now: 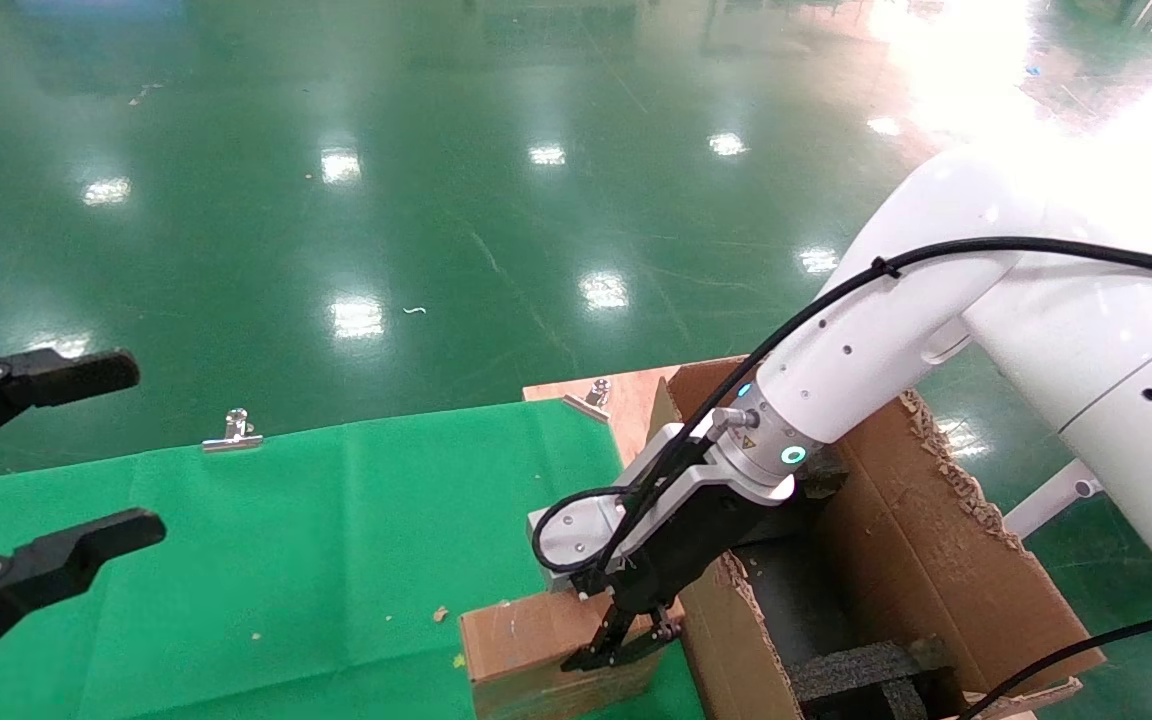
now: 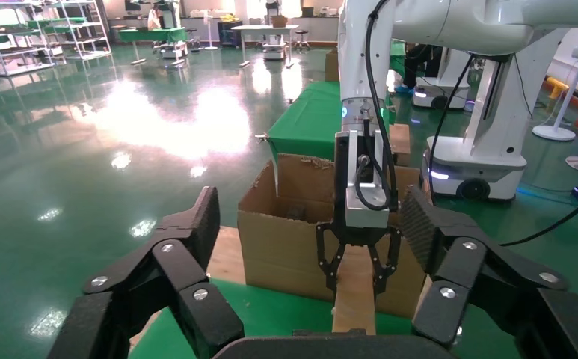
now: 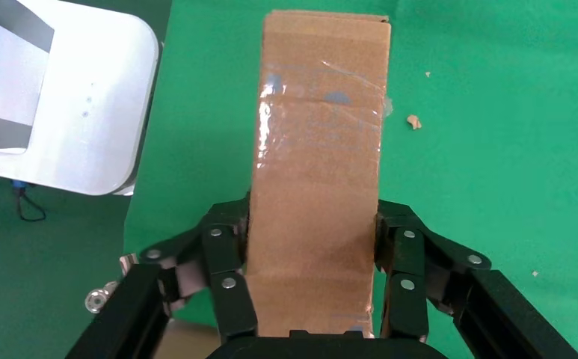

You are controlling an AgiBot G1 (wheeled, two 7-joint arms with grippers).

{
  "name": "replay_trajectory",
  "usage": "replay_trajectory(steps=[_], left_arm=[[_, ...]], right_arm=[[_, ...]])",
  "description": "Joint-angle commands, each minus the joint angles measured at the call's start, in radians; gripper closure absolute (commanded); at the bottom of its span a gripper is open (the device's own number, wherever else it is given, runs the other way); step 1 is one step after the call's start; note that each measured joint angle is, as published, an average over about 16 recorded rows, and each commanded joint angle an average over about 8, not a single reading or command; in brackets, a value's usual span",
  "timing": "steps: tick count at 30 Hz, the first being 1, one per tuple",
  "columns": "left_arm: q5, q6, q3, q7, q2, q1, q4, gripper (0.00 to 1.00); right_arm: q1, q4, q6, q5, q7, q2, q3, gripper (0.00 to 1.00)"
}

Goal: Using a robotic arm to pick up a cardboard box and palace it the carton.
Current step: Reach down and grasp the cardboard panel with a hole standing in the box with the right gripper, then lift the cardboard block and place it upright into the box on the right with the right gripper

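Observation:
The small brown cardboard box (image 1: 526, 650) stands on the green cloth at the table's near edge, just left of the carton (image 1: 936, 540). The white robotic arm (image 1: 886, 330) reaches down over the carton's near wall. My right gripper (image 1: 626, 645) is closing on the box, one finger at each narrow side. In the right wrist view the taped box (image 3: 319, 149) fills the space between the fingers (image 3: 229, 254) of the right gripper (image 3: 313, 217). The left wrist view shows the right gripper (image 2: 357, 280) on the box (image 2: 354, 307) in front of the carton (image 2: 286, 239). My left gripper (image 1: 36, 480) is open and empty at the far left.
The green cloth (image 1: 286, 540) covers the table, held by metal clips (image 1: 233, 430) at its far edge. Black foam blocks (image 1: 856, 670) lie inside the carton, whose flap edges are ragged. A bare wooden corner (image 1: 626, 400) shows behind the carton. The shiny green floor lies beyond.

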Motion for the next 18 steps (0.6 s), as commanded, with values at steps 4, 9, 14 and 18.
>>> replay_trajectory(steps=[4, 9, 14, 18], left_arm=[[0.0, 0.0, 0.0, 0.0, 0.0, 0.0, 0.0, 0.0], [0.0, 0.0, 0.0, 0.0, 0.0, 0.0, 0.0, 0.0], [0.0, 0.0, 0.0, 0.0, 0.0, 0.0, 0.0, 0.0], [0.0, 0.0, 0.0, 0.0, 0.0, 0.0, 0.0, 0.0]], right_arm=[[0.018, -0.005, 0.0, 0.009, 0.003, 0.006, -0.006, 1.0], [0.104, -0.032, -0.009, 0.041, -0.004, 0.018, -0.025, 1.0], [0.225, -0.075, -0.016, 0.098, -0.014, 0.03, -0.051, 1.0], [0.326, -0.107, -0.019, 0.149, -0.03, 0.038, -0.083, 1.0]])
